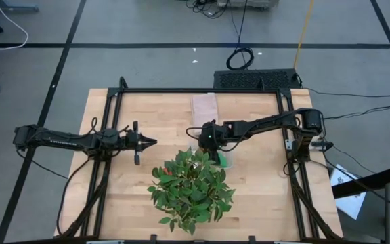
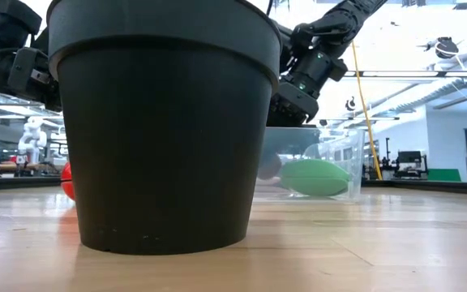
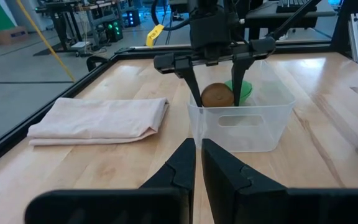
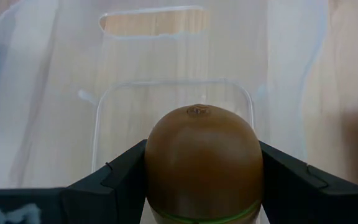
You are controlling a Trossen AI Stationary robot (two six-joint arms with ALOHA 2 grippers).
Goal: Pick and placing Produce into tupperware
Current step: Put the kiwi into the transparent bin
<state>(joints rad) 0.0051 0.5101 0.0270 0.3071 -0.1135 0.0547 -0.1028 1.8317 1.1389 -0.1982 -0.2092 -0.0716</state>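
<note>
My right gripper [image 1: 212,139] hangs over the clear tupperware [image 3: 247,127], shut on the brown kiwi [image 4: 202,158]. The kiwi sits at about rim height over the tub's inside. The bright green oval [image 2: 314,177] lies on the tub's floor, and shows behind the kiwi in the left wrist view [image 3: 246,91]. The red piece [image 2: 67,180] rests on the table beyond the pot; the plant's leaves partly hide it in the high view. My left gripper [image 1: 151,141] waits shut above the table, to the left of the tub, pointing at it. My right gripper pinches the kiwi [image 3: 218,95] between its two fingers, one on each side of its round body [image 4: 160,168]. The fingers [image 3: 194,84] come from above, pointing down into the tub's opening. The kiwi is lifted clear of the tub's floor.
A big leafy plant [image 1: 191,186] in a black pot [image 2: 164,122] stands right at the tub's near side. A folded pinkish-beige cloth [image 3: 101,118] lies near the table's far edge. A black frame [image 1: 181,90] runs around the table.
</note>
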